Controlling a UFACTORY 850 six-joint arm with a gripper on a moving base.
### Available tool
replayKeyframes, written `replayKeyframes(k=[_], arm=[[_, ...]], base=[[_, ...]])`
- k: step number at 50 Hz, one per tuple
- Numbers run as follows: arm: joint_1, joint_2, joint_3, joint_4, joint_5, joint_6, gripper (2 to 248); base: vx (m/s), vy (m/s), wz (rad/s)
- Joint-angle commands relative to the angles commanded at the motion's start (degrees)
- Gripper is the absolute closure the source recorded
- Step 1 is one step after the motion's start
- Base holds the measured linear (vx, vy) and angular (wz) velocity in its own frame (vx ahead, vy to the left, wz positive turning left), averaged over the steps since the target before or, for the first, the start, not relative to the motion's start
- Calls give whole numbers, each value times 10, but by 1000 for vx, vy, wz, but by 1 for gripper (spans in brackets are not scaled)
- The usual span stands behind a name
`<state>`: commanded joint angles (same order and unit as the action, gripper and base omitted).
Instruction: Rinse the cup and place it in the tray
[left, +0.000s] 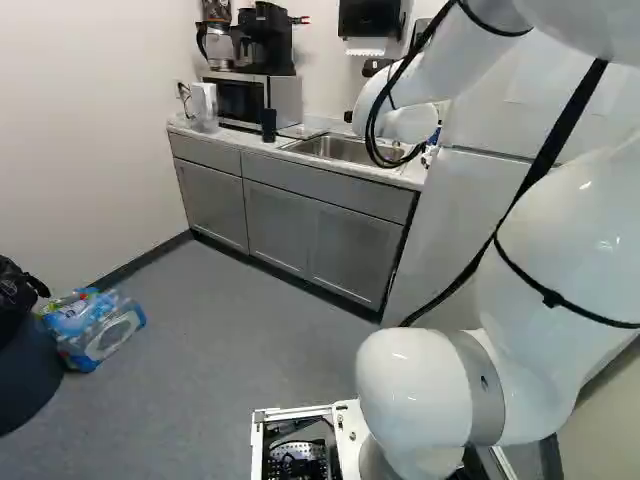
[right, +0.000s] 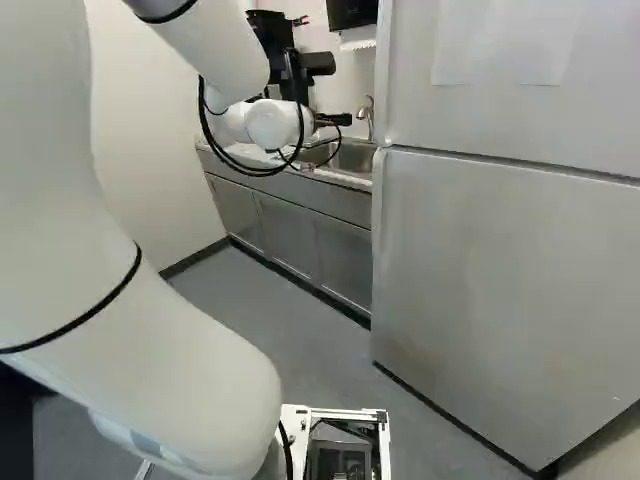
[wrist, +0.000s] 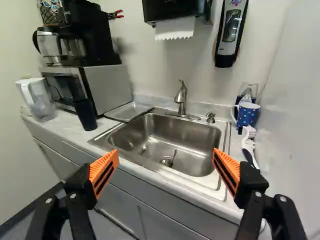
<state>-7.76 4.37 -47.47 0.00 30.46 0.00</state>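
Observation:
The gripper (right: 334, 119) is held out over the front of the counter in the right base view. In the wrist view the gripper (wrist: 165, 167) stands wide open, nothing between its orange pads, facing the sink (wrist: 172, 142). A dark, tall cup (wrist: 86, 114) stands upright on the counter, left of the sink in the left base view, where the cup (left: 269, 125) shows too. Beside it, between microwave and basin, lies a shallow metal tray (wrist: 128, 111). A blue dotted mug (wrist: 247, 114) stands on the basin's other side. Neither is touched by the gripper.
A faucet (wrist: 182, 100) rises behind the basin. A microwave (left: 240, 100) carries coffee makers, with a water pitcher (wrist: 37, 99) beside it. A brush lies near the mug. A tall fridge (right: 480, 260) stands beside the counter. Packed bottles (left: 92, 325) lie on the floor.

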Motion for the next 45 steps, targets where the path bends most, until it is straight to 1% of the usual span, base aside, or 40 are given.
replayKeyframes(k=[45], arm=[[-7, -24, -78, 0, -80, 0, 3]], base=[[0, 0, 0]])
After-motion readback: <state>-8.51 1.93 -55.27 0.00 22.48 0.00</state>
